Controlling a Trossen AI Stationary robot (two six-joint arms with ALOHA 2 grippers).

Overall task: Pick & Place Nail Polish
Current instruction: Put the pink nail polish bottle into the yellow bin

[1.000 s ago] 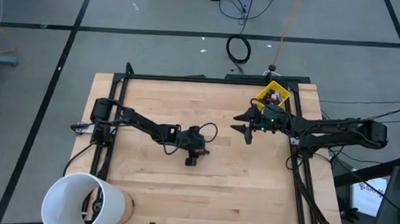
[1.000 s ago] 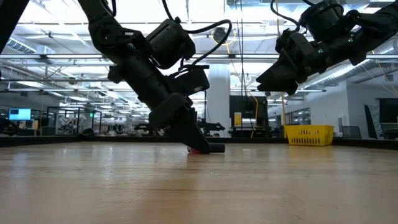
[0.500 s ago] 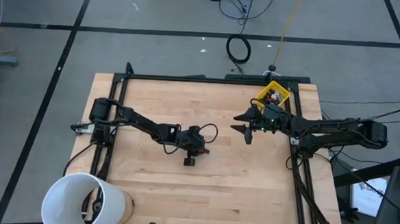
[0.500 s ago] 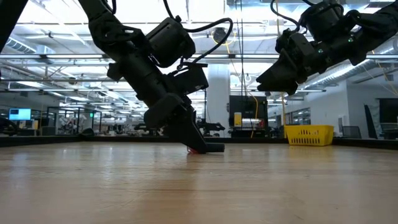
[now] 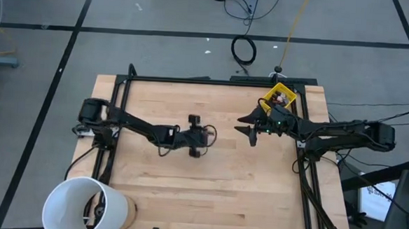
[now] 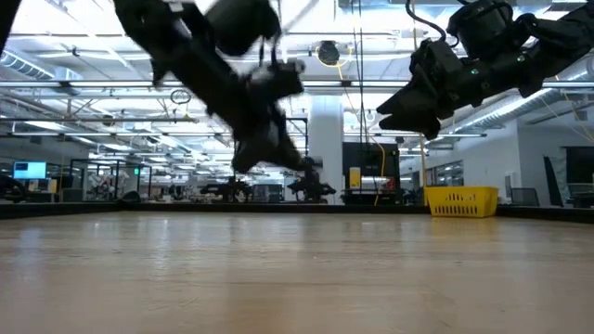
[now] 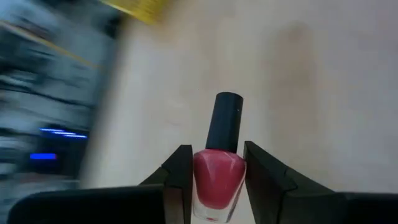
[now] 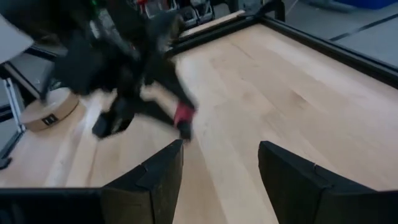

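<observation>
Left gripper in the high view sits over the middle of the wooden table, well apart from the yellow bin at the table's far right corner; what it holds is too small to make out there. Right gripper hangs just beside the yellow bin, on the side toward the table's middle, and a white bucket stands at the corner diagonally opposite the bin.

From the low view, the left gripper is blurred and raised clear of the table, and the right gripper is high above it with the yellow bin far behind.

At the left wrist, its fingers are narrowed onto a red nail polish bottle, dark cap pointing away.

At the right wrist, the fingers stand wide apart around nothing, with the left gripper and its red bottle ahead.
</observation>
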